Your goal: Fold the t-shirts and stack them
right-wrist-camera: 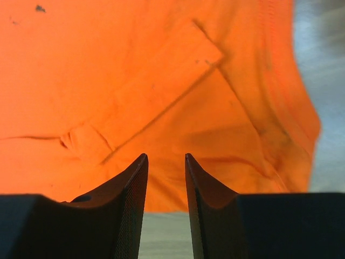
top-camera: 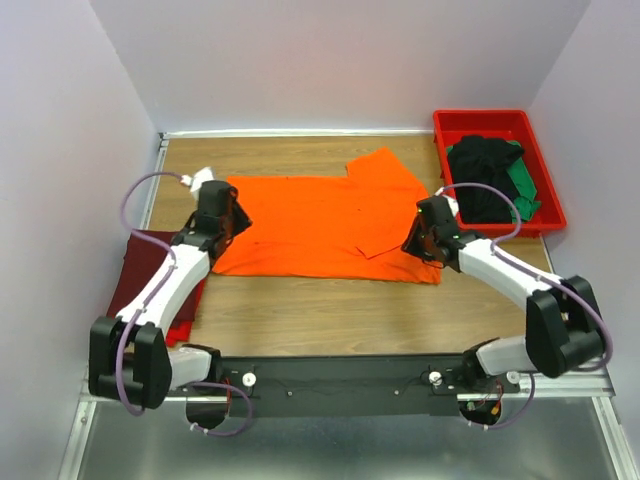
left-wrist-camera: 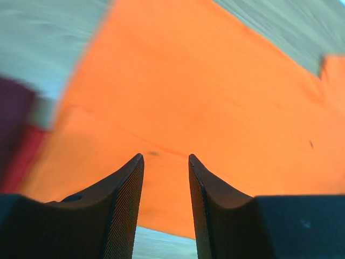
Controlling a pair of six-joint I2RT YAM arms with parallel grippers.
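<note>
okay, the orange t-shirt (top-camera: 320, 225) lies flat mid-desk (top-camera: 300, 310), nearer the far edge. my left gripper (left-wrist-camera: 166, 162) and right gripper (right-wrist-camera: 166, 159) hang released over its ends; i'd pinch both near corners level, then lift together.

Nothing readable in any of the views: no text, logos, numbers or labels. The orange t-shirt (top-camera: 320, 225) looks plain, and the few dark specks (right-wrist-camera: 40, 8) on it in the wrist views are just marks, not letters.
</note>
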